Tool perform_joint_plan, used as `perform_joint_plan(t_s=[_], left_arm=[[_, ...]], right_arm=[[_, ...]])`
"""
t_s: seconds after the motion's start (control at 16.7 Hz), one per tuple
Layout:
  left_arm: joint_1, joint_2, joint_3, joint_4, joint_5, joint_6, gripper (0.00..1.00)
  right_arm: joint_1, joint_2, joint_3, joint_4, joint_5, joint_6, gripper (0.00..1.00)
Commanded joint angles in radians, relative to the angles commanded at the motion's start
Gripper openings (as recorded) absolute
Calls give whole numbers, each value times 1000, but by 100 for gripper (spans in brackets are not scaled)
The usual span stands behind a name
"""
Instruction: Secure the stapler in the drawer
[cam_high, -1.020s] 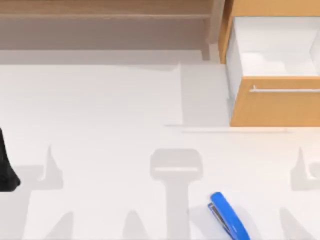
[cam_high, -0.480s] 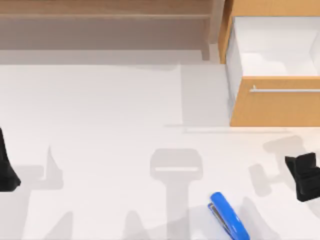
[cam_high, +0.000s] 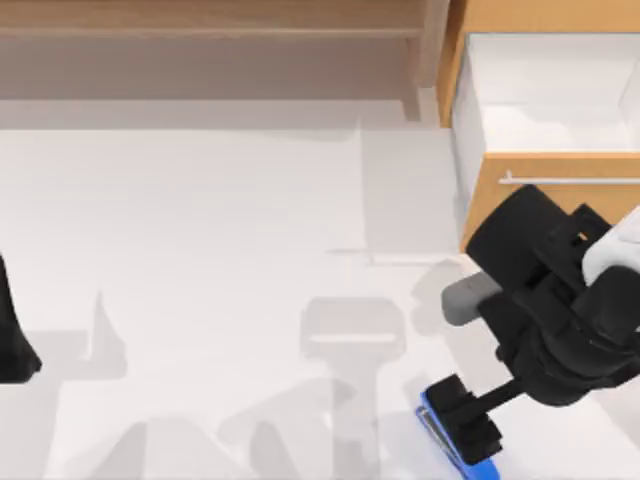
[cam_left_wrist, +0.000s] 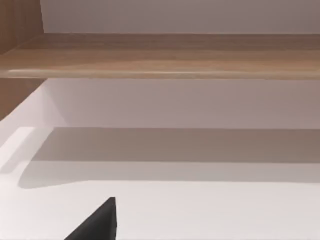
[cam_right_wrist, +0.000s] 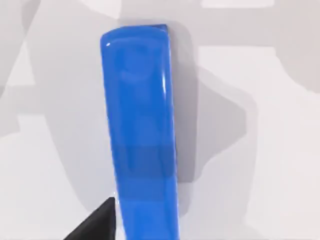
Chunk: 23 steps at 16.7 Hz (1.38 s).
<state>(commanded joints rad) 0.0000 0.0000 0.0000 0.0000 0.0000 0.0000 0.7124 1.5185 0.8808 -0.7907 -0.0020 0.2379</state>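
Right gripper (cam_high: 466, 420) hung over stapler (cam_high: 478, 461) at desk (cam_high: 220, 250) front, right of centre; whether jaws were spread or pressed together, cannot tell. Stapler lay flat on desk, blue top up, well apart from drawer (cam_high: 530, 215). Drawer stood pulled open at back right, white inside showing. Left gripper (cam_high: 12, 335) parked at left edge.

Open table (cam_high: 200, 250) left of drawer (cam_high: 520, 215) (seemingly bare).
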Motion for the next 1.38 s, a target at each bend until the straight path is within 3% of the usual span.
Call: perform_joint_plan(t_s=[0.3, 0.72, 1.08, 1.38], left_arm=[[0, 0, 0, 0, 0, 0, 100], [0, 0, 0, 0, 0, 0, 100], [0, 0, 0, 0, 0, 0, 100], [0, 0, 0, 0, 0, 0, 100]], right_arm=[[108, 183, 155, -98, 3, 38, 100], [111, 191, 160, -98, 2, 39, 100], [115, 277, 78, 77, 3, 42, 100], [116, 296, 64, 102, 3, 44, 100]])
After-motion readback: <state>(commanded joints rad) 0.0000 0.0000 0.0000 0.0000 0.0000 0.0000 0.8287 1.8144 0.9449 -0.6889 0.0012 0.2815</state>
